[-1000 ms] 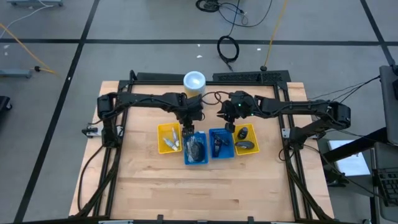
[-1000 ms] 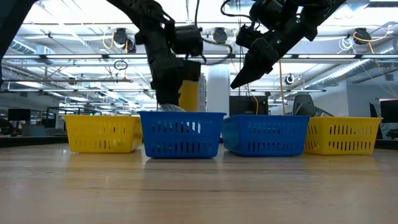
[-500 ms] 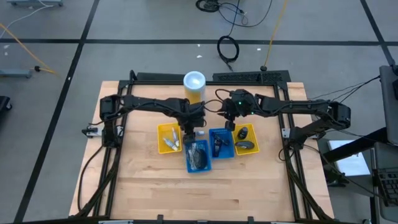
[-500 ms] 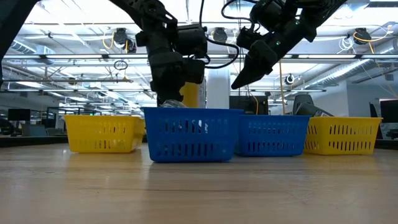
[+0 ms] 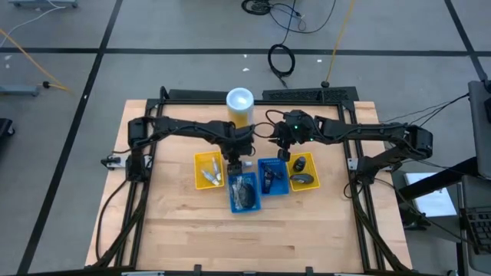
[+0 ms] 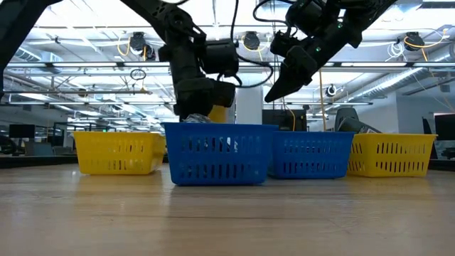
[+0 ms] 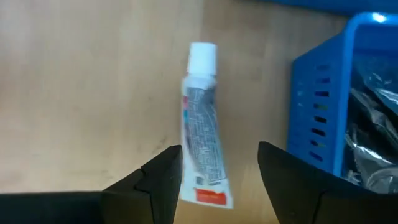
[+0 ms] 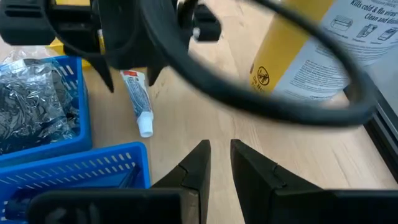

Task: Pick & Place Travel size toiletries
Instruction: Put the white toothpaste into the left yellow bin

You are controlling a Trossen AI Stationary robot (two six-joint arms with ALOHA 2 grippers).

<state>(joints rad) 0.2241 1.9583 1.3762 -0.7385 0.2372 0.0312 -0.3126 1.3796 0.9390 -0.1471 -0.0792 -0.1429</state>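
Although most of the toiletries already sit sorted in the four trays, you have one item out on the bare wood: a small white tube (image 7: 203,127) lying flat beside the near blue tray (image 5: 244,192). From the table's centre in the high view it lies toward 12 o'clock, just off that tray's far edge.

Your left gripper (image 5: 235,162) hovers right over the tube with its fingers (image 7: 163,180) spread wide on either side of the tube's crimped end, touching nothing as far as the left wrist view shows. Your right gripper (image 5: 281,155) hangs at about 1 o'clock, above the second blue tray (image 5: 272,177), its fingers (image 8: 198,163) drawn nearly together and empty.

Judging progress: the left yellow tray (image 5: 207,169) holds pale tubes, the near blue tray holds dark pieces in clear wrap (image 8: 34,115), the second blue tray holds dark items you can't make out well, and the right yellow tray (image 5: 302,173) holds dark oval pieces (image 5: 304,179). So you look to be near the end, with this tube the only loose item visible. The yellow canister (image 5: 239,105) at 12 o'clock stands apart from all of this.

What's left, by my reading, is to close on the tube, lift it, and set it at 10 o'clock among the other pale tubes.
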